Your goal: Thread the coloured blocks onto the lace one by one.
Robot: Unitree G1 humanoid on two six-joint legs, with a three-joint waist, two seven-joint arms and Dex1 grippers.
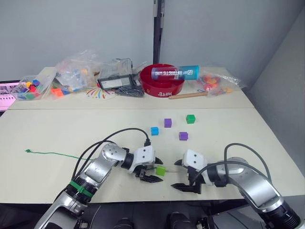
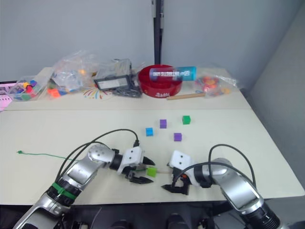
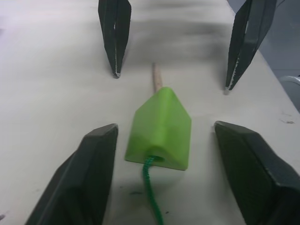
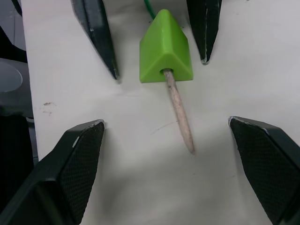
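The lime green block (image 1: 161, 171) lay on the worktop (image 1: 57, 133) at its near edge, between the two pincers and touched by neither. The lace (image 3: 151, 190) ran through it: the green string entered one face, and the stiff pale tip (image 4: 180, 114) stuck out of the opposite face toward the right pincer (image 1: 187, 179). From the block the string trailed away to the left across the worktop, ending in a small knot (image 1: 28, 151) far out on the left side.

The left pincer (image 1: 151, 170) rested low over the worktop just left of the block, its two black fingers (image 3: 82, 180) spread wide with the block lying in the gap between them. The right pincer sat just right of the block, its fingers (image 4: 70, 168) likewise spread apart, with the pale tip pointing into the open space between them. The two pincers faced each other closely, fingertips near but apart.

The other four blocks sat farther back, right of centre and well apart from the pincers: a sky blue block (image 1: 154, 130), a purple block (image 1: 167, 122) just beyond it, a second purple block (image 1: 183, 136) to the right, and a dark green block (image 1: 190, 119) farthest right.

Along the far edge stood a red bowl (image 1: 162, 85) with a blue cylinder (image 1: 175, 73) lying across it, and clear bags (image 1: 74, 71) of bright pieces to the left.
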